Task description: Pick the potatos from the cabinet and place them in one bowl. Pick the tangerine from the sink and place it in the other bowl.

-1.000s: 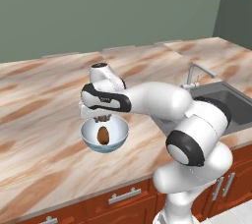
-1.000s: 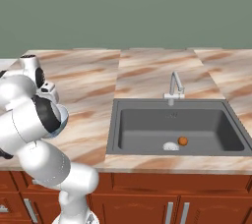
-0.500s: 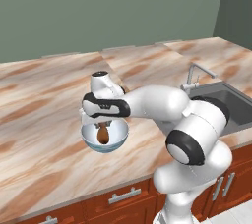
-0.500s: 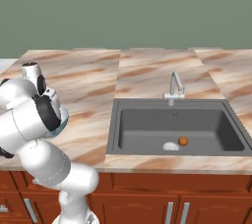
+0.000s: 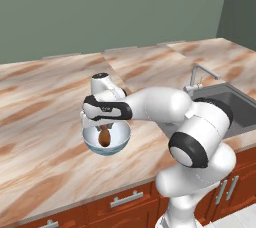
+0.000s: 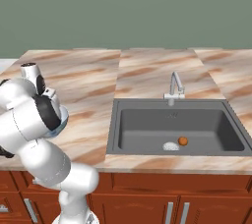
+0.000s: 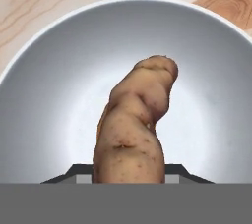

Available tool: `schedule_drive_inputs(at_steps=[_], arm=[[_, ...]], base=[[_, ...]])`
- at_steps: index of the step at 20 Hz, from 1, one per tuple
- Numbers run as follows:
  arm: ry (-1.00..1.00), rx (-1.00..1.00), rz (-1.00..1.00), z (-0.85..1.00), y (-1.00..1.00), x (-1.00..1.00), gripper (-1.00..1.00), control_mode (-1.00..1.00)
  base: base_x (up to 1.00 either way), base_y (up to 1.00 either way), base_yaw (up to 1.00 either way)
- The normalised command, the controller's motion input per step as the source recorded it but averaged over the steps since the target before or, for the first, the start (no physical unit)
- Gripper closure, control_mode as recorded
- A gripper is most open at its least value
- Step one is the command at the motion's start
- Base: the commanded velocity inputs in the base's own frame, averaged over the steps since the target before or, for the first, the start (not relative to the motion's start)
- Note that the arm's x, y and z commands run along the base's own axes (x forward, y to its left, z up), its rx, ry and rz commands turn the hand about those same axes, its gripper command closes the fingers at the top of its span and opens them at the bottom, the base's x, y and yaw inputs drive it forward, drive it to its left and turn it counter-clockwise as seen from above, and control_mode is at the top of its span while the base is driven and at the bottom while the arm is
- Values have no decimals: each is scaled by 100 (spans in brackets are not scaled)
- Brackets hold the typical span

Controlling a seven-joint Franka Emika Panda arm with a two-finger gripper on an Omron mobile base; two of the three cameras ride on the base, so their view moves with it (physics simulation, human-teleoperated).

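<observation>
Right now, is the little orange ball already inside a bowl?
No, the tangerine lies on the floor of the sink, beside the drain, while the bowl has a potato in it.

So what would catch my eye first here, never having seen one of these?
Probably the big white arm bent over the marble counter, its jaws shut on a lumpy brown potato held inside a pale bowl near the counter's front edge. After that, the tiny orange tangerine on the floor of the dark sink, beside the drain.
</observation>
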Motion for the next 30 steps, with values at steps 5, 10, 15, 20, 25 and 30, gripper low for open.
schedule_drive_inputs(at_steps=[5, 10, 15, 20, 25, 30], arm=[[0, 0, 0, 0, -2, -38, 100, -100], [-1, -1, 0, -14, -14, -6, 100, -100], [0, 0, 0, -9, -2, 0, 100, -100], [0, 0, 0, 0, 0, 0, -100, -100], [1, 0, 0, 0, 0, 0, -100, -100], [0, 0, 0, 0, 0, 0, -100, -100]], base=[[0, 0, 0], [0, 0, 0], [0, 0, 0], [0, 0, 0], [0, 0, 0], [0, 0, 0]])
